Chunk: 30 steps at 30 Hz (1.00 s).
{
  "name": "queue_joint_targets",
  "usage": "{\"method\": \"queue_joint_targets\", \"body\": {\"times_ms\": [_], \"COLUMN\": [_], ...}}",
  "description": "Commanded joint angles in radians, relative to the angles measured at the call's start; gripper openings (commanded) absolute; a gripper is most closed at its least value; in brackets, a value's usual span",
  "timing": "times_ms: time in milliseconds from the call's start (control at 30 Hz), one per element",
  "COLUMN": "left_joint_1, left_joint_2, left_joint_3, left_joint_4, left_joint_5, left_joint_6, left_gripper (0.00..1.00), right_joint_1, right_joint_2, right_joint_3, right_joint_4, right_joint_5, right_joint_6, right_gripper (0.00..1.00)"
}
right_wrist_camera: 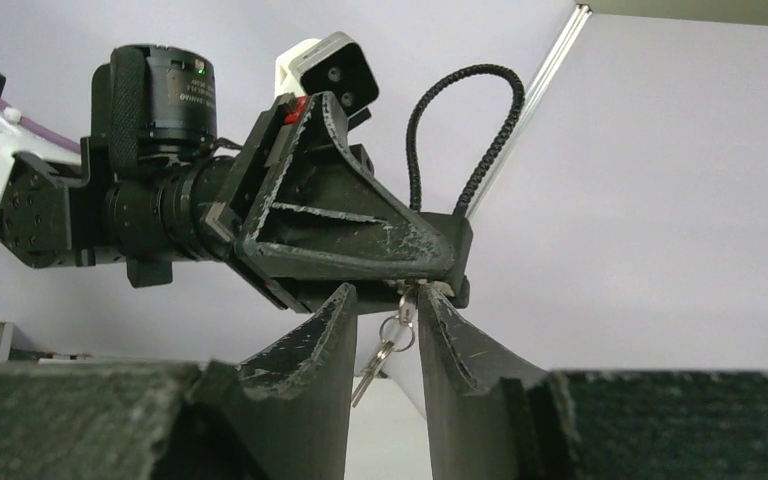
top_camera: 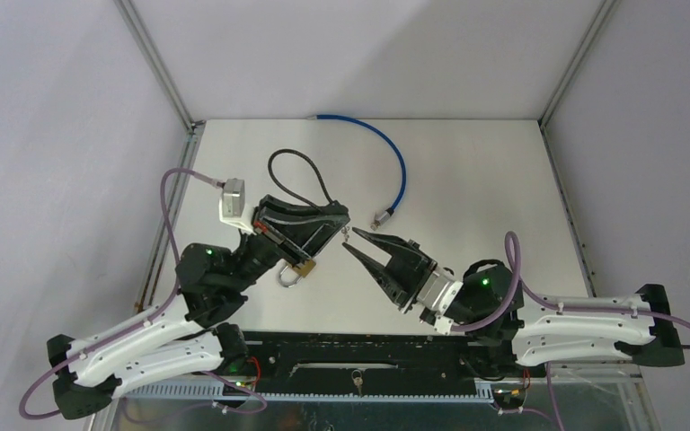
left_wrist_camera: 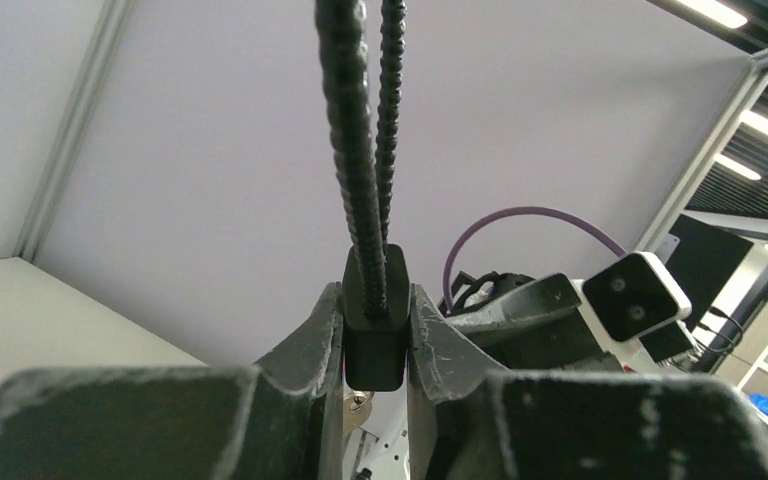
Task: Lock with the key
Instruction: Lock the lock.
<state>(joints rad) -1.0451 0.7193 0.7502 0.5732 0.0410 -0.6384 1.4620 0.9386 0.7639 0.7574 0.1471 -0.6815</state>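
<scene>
We find the cable lock [left_wrist_camera: 373, 345] clamped between the closed fingers [left_wrist_camera: 310, 350] of the left gripper [top_camera: 340, 215], held above the table [top_camera: 467, 180] near frame centre in the top view. In the left wrist view its black body stands upright with its long axis vertical. Both cable strands run straight up and are cut off by the top edge. The top view shows that cable looping away toward the upper left.

Only the right wrist view shows the key [right_wrist_camera: 412, 292] clearly. It sits at the lower edge of the lock body, and a key ring [right_wrist_camera: 392, 335] with a second key dangles toward the lower left. We cannot make out whether the key is seated in the cylinder.

The right gripper [top_camera: 350, 241] points at the lock from the lower right. Its fingers [right_wrist_camera: 325, 340] flank the keys with a narrow gap, and we cannot tell whether they pinch anything (the ring masks the contact).

The top view alone shows a brass padlock [top_camera: 302, 268], partly covered by the left wrist, and a blue cable [top_camera: 402, 171] at upper centre.
</scene>
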Motion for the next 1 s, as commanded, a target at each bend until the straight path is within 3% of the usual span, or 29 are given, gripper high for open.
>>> {"method": "queue_joint_targets", "body": {"times_ms": [0,300,533,967], "left_joint_1": [0.002,0.002,0.002,0.002], "left_joint_2": [0.001,0.008,0.012,0.034], "left_joint_3": [0.0,-0.006,-0.007,0.009], "left_joint_4": [0.097,0.139,0.169,0.192], "left_joint_5": [0.071,0.097,0.135,0.237], "left_joint_6": [-0.011,-0.012,-0.013,-0.034], "left_gripper": [0.0,0.0,0.0,0.0], "right_joint_1": [0.008,-0.004,-0.059,-0.182], "right_joint_2": [-0.009,-0.015,-0.018,-0.068], "right_joint_3": [0.046,0.046,0.034,0.031], "right_joint_4": [0.099,0.112,0.155,0.011], "right_joint_5": [0.054,0.134,0.101,-0.097], "right_joint_6": [0.068,0.444,0.7,0.938], "right_gripper": [0.3,0.26,0.26,0.43]}}
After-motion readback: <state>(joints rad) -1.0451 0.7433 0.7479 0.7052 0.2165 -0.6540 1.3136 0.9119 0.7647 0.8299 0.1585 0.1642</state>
